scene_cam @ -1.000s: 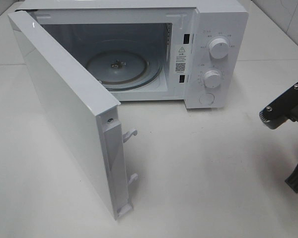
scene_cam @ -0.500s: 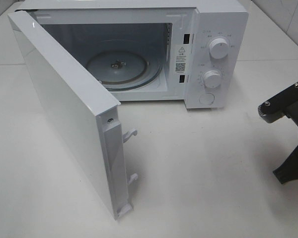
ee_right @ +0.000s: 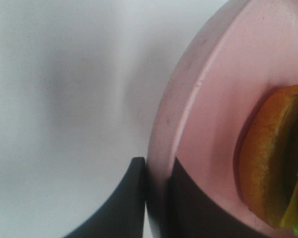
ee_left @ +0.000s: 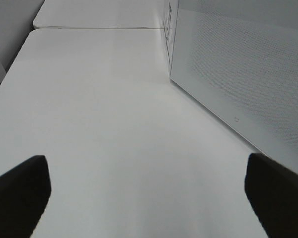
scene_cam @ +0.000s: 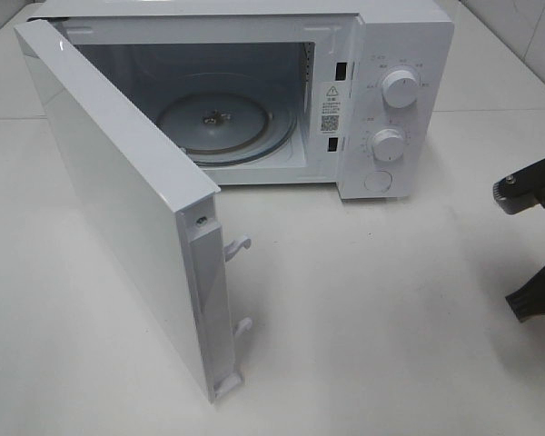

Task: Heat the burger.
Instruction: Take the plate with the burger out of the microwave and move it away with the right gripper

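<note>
Exterior high view: a white microwave oven (scene_cam: 381, 91) stands upper centre, its hinged white door (scene_cam: 118, 200) swung wide at left and its round glass turntable (scene_cam: 227, 123) bare, while the black right arm (scene_cam: 538, 236) shows at the right edge. Left wrist view: the left gripper (ee_left: 149, 198) spreads fully over the white table (ee_left: 114, 124), holding nothing. Right wrist view: the right gripper (ee_right: 158, 196) pinches the rim of the pink round plate (ee_right: 223, 99), which carries the golden-bunned, lettuce-frilled burger (ee_right: 273, 153) at the frame's right.
</note>
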You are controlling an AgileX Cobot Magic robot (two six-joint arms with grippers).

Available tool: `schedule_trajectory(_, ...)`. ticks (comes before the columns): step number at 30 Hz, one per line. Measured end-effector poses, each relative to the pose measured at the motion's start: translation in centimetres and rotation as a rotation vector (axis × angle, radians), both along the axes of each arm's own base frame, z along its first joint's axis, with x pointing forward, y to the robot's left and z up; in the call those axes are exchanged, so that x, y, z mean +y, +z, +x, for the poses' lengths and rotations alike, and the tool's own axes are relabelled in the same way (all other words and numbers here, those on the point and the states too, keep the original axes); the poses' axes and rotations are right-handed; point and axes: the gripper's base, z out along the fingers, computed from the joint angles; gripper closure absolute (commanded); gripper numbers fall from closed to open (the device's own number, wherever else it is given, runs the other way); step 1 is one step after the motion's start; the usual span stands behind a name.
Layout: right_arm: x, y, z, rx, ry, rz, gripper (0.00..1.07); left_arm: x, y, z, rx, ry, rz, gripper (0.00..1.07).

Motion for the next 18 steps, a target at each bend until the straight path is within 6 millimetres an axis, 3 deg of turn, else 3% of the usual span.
schedule_trajectory(18, 0.9, -7.1, 1.2, 0.161, 0.016, -0.018, 1.07, 0.0, 0.0, 0.0, 0.0, 0.0, 0.0, 0.06)
